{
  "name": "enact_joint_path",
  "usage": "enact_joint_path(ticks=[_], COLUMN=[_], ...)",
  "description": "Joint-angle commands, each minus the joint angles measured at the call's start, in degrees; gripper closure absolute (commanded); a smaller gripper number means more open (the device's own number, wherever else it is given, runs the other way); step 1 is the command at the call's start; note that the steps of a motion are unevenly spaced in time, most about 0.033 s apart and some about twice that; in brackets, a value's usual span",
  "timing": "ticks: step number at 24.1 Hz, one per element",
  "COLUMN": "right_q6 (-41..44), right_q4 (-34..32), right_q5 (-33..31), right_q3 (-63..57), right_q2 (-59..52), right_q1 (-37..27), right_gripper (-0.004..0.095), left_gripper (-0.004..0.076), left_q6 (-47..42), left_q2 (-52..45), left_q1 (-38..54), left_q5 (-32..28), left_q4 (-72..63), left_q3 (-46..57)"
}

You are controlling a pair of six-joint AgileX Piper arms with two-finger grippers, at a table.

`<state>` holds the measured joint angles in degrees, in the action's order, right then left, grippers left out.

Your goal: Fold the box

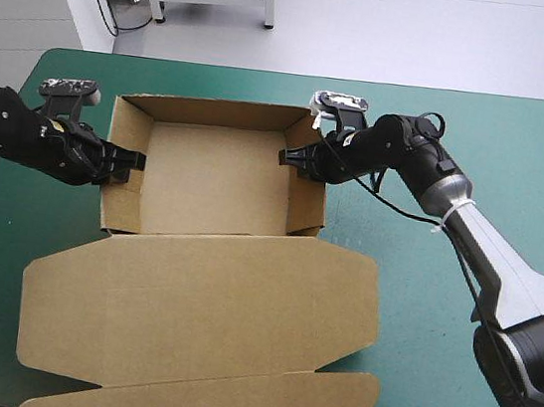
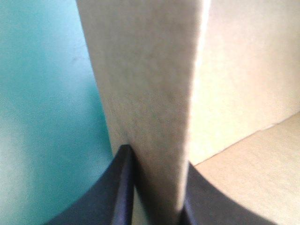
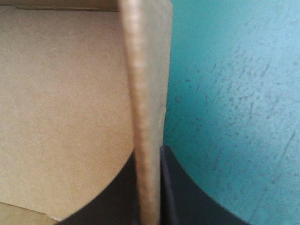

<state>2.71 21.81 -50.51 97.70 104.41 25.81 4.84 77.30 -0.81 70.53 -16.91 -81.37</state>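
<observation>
The brown box (image 1: 216,184) stands as an open tray in the middle of the table, its four walls raised. Its lid (image 1: 197,314) lies flat toward the near edge, flaps spread. My left gripper (image 1: 125,165) is closing on the box's left wall, one black finger on each side. That wall (image 2: 150,93) rises between the fingers in the left wrist view. My right gripper (image 1: 293,159) is shut on the right wall. In the right wrist view the wall's edge (image 3: 145,108) runs straight up from between the fingers, with the tray's inside on one side.
The teal-green table cover (image 1: 480,151) lies bare to the right of the box and along the far edge. The right arm reaches in across the right half of the table. The lid's flaps extend nearly to the near edge.
</observation>
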Motion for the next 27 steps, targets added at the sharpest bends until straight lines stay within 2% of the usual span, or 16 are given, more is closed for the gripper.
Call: enact_joint_path(ticks=[1,4,10,16,20,23,27], right_q6=[1.5,3.7,5.9,7.0,10.4,10.6,10.6], right_q4=[-0.8,-5.6,-9.5,-17.4,-25.1,-24.7,-20.3], right_q5=[1.6,1.4,-0.3,-7.8,-13.3,-15.3,-17.1], right_q3=[1.6,1.6,1.8,3.6,3.3,3.0,2.8], right_q2=[-3.1,-3.1,-3.3,-4.9,-5.0,-4.6,-2.9], right_q1=[0.3,3.3,4.2,4.0,3.8,2.1,-1.3], right_gripper=[0.0916,0.0915,0.0916,0.0921,0.0921,0.0922,0.0922], left_gripper=[0.0732,0.0732,0.0732,0.0732,0.0732,0.0732,0.0732], left_q6=[-2.7,-9.5,-10.6,-14.5,-15.4,-14.9,-14.8], left_q2=[-1.8,-1.8,-0.6,6.6,10.4,12.8,15.8], left_q1=[-2.3,-5.2,-9.9,-17.6,-19.4,-19.8,-19.8], left_q5=[-0.4,-1.0,-1.8,-2.9,-7.9,-10.9,-11.9], left_q4=[4.0,11.7,11.6,14.7,10.0,6.7,6.1], left_q3=[-1.4,-1.4,-1.4,-1.4,-1.4,-1.4,-1.4])
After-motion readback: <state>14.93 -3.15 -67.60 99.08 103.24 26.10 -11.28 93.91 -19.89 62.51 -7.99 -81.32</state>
